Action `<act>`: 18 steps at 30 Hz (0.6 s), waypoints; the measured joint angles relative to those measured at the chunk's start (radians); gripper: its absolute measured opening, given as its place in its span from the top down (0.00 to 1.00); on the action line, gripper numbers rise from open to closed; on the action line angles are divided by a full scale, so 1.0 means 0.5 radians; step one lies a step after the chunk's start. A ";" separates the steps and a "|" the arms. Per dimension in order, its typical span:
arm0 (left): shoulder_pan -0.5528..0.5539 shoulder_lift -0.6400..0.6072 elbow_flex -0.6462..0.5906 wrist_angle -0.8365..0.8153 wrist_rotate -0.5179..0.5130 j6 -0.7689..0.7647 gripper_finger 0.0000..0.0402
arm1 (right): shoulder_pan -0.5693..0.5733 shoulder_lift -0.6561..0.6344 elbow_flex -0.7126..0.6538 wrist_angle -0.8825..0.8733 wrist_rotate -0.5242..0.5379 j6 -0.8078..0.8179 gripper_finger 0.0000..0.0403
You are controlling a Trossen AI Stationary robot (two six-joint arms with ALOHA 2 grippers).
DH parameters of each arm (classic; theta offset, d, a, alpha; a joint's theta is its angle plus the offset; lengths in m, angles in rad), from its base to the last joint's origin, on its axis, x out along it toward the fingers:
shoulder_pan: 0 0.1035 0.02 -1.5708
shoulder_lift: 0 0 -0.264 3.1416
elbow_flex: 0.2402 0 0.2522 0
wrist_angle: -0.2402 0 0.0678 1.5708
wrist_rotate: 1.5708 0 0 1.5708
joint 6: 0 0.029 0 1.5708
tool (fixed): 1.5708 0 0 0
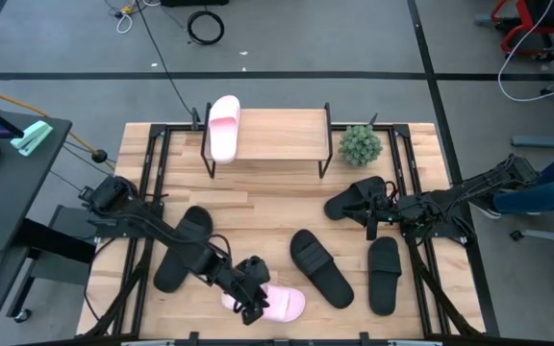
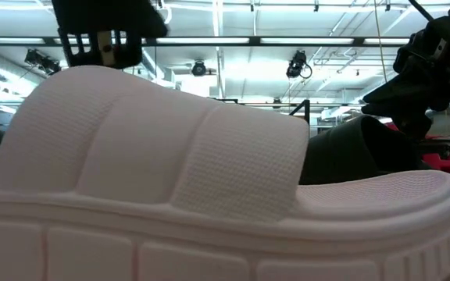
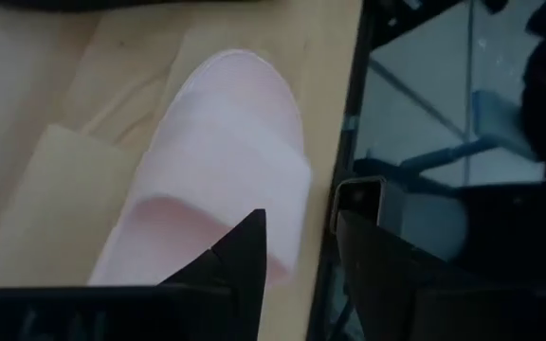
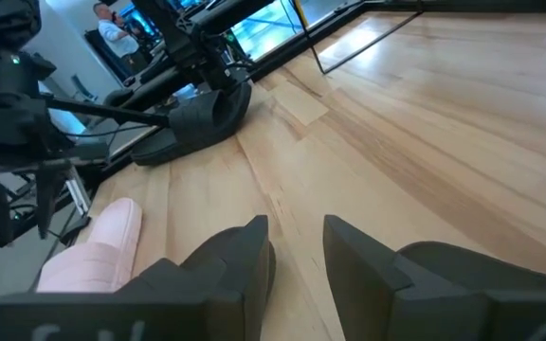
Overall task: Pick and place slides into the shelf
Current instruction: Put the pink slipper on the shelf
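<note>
A pale pink slide (image 1: 279, 304) lies sole down at the table's near edge and fills the low view (image 2: 170, 172). My left gripper (image 1: 251, 300) (image 3: 297, 256) is open at the slide's left end, angled down, one finger over the strap and the other beside the slide. A second pink slide (image 1: 224, 126) lies on the left end of the shelf's top board (image 1: 277, 135). Black slides lie at the left (image 1: 183, 248), the middle (image 1: 320, 267) and the right (image 1: 385, 274). My right gripper (image 1: 373, 217) (image 4: 297, 248) waits open next to another black slide (image 1: 352, 201). My left gripper has one finger (image 3: 245, 251) over the edge of the pink slide's strap (image 3: 282, 194), coming in slanting from above at the table's left. I cannot tell whether the finger touches the strap. The slide lies flat on the table.
A small green plant (image 1: 360, 144) stands right of the shelf. The table's near edge (image 3: 335, 189) runs close beside the pink slide. Bare wood lies between the shelf and the slides (image 1: 267, 207). A person shows in the room beyond (image 4: 112, 28).
</note>
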 joint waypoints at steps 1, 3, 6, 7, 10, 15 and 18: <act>0.005 0.012 0.000 0.003 0.001 -0.021 0.66 | 0.000 0.001 0.000 -0.001 -0.001 0.010 0.73; 0.019 0.035 0.000 0.005 0.002 -0.057 0.66 | 0.000 0.000 0.000 -0.001 -0.001 0.025 0.73; 0.040 0.042 -0.001 -0.074 0.000 -0.065 0.68 | 0.000 0.000 -0.001 -0.001 -0.001 0.030 0.73; 0.045 0.042 -0.001 -0.093 0.000 -0.095 0.68 | 0.000 0.000 0.000 -0.001 -0.001 0.031 0.73; 0.054 0.042 -0.001 -0.110 -0.001 -0.150 0.69 | 0.000 0.000 0.000 -0.001 -0.001 0.032 0.73; 0.052 0.042 -0.001 -0.122 -0.001 -0.156 0.68 | 0.000 0.001 0.000 -0.001 -0.001 0.032 0.73; 0.049 0.042 -0.001 -0.134 0.000 -0.158 0.68 | 0.000 0.000 0.000 -0.001 -0.001 0.032 0.73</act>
